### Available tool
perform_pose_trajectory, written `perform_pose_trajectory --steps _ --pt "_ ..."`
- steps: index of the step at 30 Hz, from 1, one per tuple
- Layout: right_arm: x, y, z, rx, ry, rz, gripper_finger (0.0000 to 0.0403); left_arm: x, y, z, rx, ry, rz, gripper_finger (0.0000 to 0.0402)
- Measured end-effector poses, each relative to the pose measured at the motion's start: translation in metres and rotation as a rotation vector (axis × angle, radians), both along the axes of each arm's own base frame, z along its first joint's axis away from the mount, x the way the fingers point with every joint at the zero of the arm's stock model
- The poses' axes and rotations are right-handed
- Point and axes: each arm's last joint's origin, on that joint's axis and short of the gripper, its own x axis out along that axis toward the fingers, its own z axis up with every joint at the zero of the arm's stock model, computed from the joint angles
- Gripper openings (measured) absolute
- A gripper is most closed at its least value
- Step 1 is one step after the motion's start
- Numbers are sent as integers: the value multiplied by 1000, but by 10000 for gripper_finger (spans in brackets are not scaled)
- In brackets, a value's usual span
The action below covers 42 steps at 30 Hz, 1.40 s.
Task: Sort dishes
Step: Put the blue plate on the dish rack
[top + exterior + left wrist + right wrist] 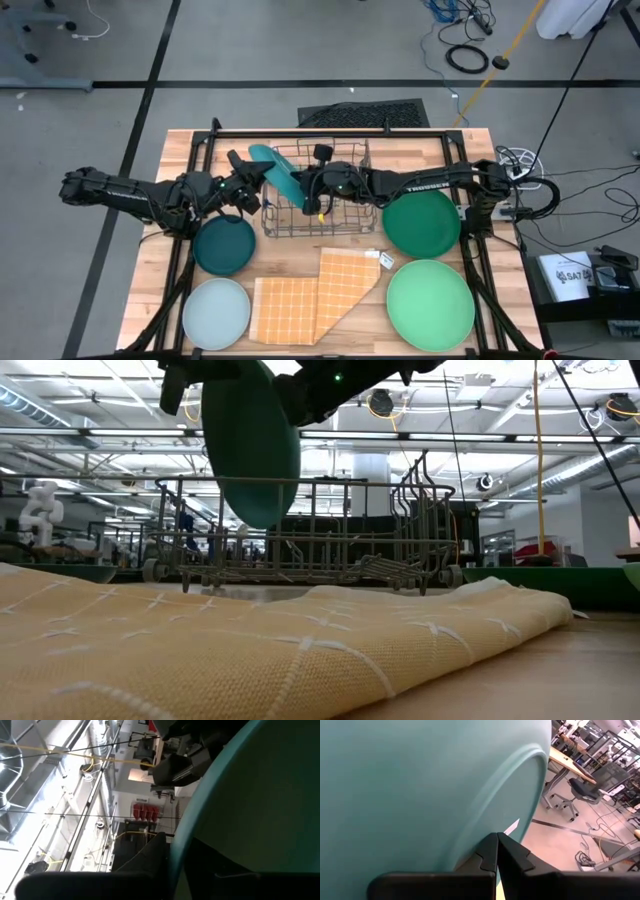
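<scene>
**Plate handed over above rack**

High view: teal plate [272, 166] is held on edge over the wire rack [322, 190], between left gripper [250, 172] and right gripper [305, 188].

Low view: its smooth disc hangs above thin tines.

Wrist views: left fingers have the rim between them; right jaws are shut on nothing. A slip is risked if the left one lets go early.
</scene>
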Motion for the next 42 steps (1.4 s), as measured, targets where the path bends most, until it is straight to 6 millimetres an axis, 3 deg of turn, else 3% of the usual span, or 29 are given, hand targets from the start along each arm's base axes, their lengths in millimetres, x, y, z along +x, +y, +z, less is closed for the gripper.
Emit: perform_pose_trajectory --steps 11,22,42 --pt "1 2 -1 20 3 50 0 0 0 0 -89 -53 4 154" --pt "0 3 -2 18 20 79 0 0 1 0 -193 -119 30 157" --pt "1 -4 2 -24 -9 72 0 -9 3 7 -126 -124 79 148"
